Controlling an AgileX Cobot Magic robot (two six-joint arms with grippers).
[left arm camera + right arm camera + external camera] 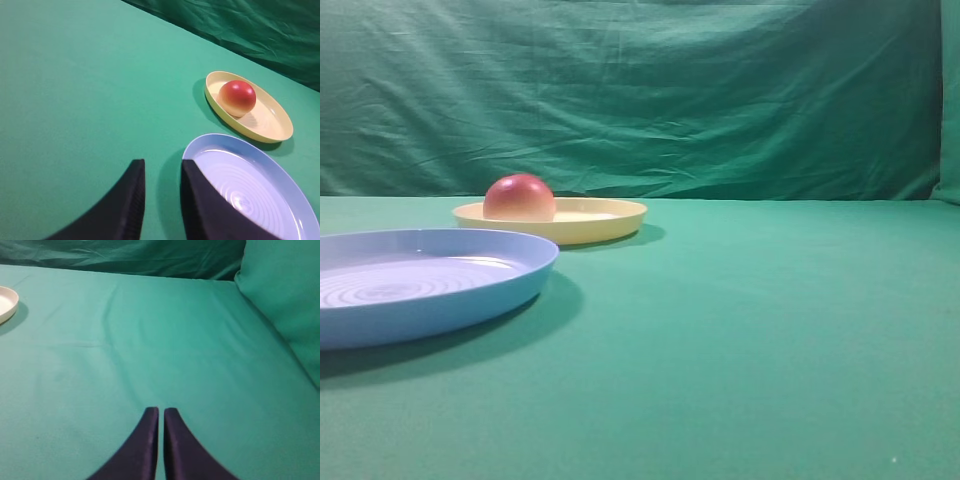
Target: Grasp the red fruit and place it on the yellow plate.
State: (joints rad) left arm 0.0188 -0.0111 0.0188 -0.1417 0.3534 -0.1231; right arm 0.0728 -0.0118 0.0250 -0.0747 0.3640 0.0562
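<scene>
The red fruit (519,198) (237,98) rests inside the yellow plate (610,217) (272,125), toward its left end, dome side up. Neither arm shows in the exterior high view. In the left wrist view my left gripper (163,167) stands open and empty, well short of the plate, with green cloth showing between its dark fingers (129,200). In the right wrist view my right gripper (161,412) is shut with nothing in it, over bare cloth, and only a sliver of the yellow plate (7,304) shows at the far left.
A larger light-blue plate (525,285) (300,200) with concentric ridges lies in front of the yellow one, its rim right beside my left gripper's right finger. Green cloth covers the table and hangs as a backdrop (720,90). A fold of cloth (285,300) rises on the right.
</scene>
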